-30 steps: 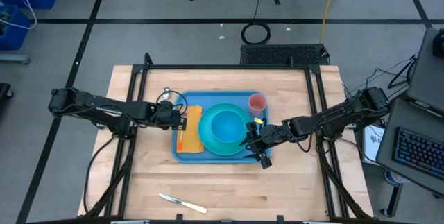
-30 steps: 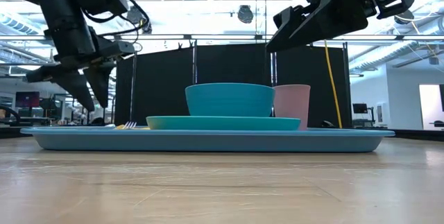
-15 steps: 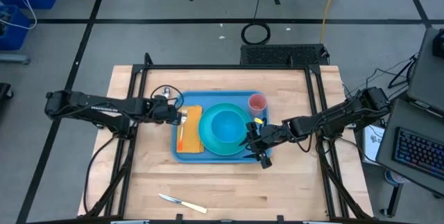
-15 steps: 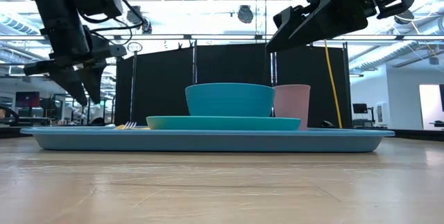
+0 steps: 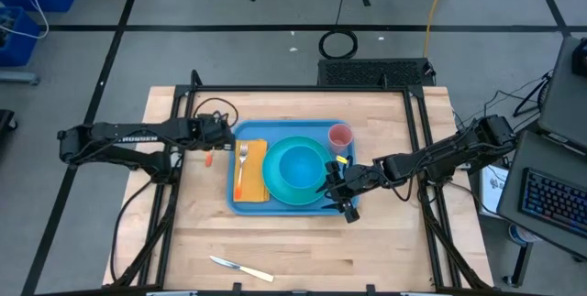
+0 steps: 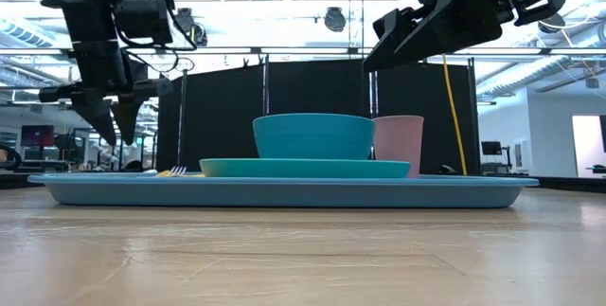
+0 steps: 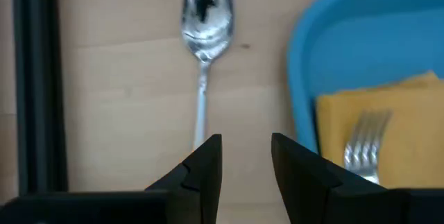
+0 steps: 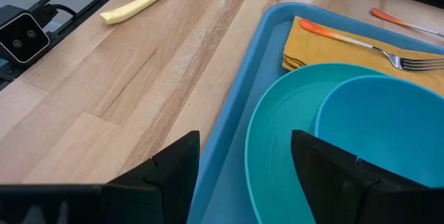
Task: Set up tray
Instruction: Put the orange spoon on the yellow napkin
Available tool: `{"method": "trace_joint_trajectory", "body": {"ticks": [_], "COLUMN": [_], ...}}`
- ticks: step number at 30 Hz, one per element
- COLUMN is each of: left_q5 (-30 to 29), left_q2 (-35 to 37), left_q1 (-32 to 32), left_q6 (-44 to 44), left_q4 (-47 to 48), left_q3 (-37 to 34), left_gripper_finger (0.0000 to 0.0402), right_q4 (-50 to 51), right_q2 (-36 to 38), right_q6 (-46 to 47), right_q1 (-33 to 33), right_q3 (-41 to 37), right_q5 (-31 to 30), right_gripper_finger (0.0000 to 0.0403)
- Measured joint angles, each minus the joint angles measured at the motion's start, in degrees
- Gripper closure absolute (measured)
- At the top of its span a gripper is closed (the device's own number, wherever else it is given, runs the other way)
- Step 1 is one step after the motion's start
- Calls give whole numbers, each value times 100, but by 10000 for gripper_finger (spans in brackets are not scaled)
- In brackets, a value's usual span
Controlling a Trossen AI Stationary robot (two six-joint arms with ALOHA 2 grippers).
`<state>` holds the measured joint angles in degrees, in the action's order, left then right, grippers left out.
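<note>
The left claw (image 5: 218, 134) hovers just beside the tray's (image 5: 292, 207) left rim, its fingers parted and holding nothing, above a spoon (image 7: 203, 30) that lies on the bare worktop (image 5: 385, 241). The tray sits mid-worktop and already carries a yellow napkin (image 5: 252, 172) with a fork (image 5: 242, 160), a plate (image 5: 275, 179), a bowl (image 5: 301, 165) and a pink cup (image 5: 340, 136). The right claw (image 5: 336, 189) waits half open over the tray's right edge. The step in hand looks like fetching the spoon: the next move calls for lowering squarely over its handle before closing. A knife (image 5: 240, 269) lies well in front of the tray.
</note>
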<state>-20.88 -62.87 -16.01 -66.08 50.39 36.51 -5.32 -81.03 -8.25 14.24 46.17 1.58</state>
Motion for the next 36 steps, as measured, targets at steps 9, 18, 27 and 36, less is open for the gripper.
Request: {"method": "trace_joint_trajectory", "body": {"ticks": [9,18,27,36], "left_q5": [727,1230,1379,1494], "left_q2": [-170,-798,-1179,-1358], "left_q1": [-1025,-1579,-2013,-2162], "left_q6": [626,1047,1244,1444], "left_q4": [-121,-532,-568,-656], "left_q3": [0,0,0,0], "left_gripper_finger": [275,275,275,275], "right_q4": [-1,-4,-4,-4], "right_q2": [0,0,0,0], "right_q6": [-7,-13,-15,-15], "right_q1": [0,0,0,-2], "right_q3": [0,0,0,-17], "right_q5": [-1,-2,-2,-2], "right_gripper_finger": [187,187,187,187]}}
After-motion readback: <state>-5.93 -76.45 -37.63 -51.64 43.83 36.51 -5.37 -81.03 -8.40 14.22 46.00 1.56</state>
